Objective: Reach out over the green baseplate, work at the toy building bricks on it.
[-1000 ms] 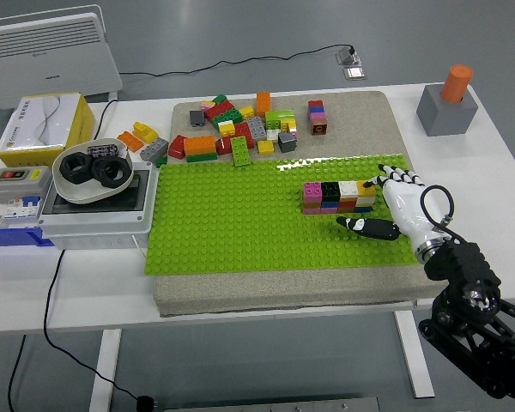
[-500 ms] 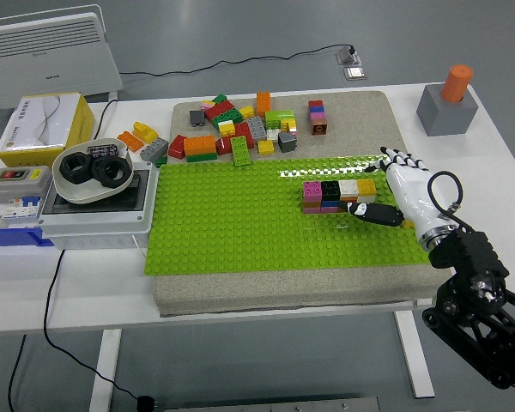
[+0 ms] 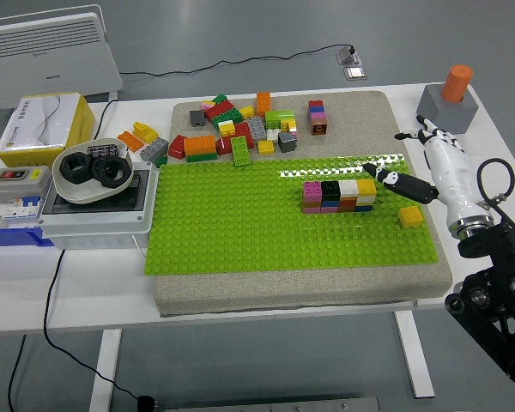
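The green baseplate point(image 3: 240, 223) lies on a beige mat. On its right half stands a short three-layer wall of bricks point(image 3: 337, 196), with pink, black, white and yellow on top. A single yellow brick point(image 3: 410, 215) sits on the plate to the wall's right, near the plate's edge. My right hand point(image 3: 410, 167) hovers over the plate's right edge, open and holding nothing. Its black thumb point(image 3: 399, 184) points left, ending just behind or above the wall's yellow end. I cannot tell whether it touches. The left arm is out of view.
Several loose bricks point(image 3: 240, 129) are piled on the mat behind the plate. At the left stand a grey box with a bowl of black rings point(image 3: 93, 172), a switch box point(image 3: 17, 182) and a yellow carton point(image 3: 43, 129). A grey block with an orange cylinder point(image 3: 449, 101) stands at the far right.
My right hand has pulled back to the right and farther away, from in front of the wall to the plate's right edge. The single yellow brick now shows where the hand was.
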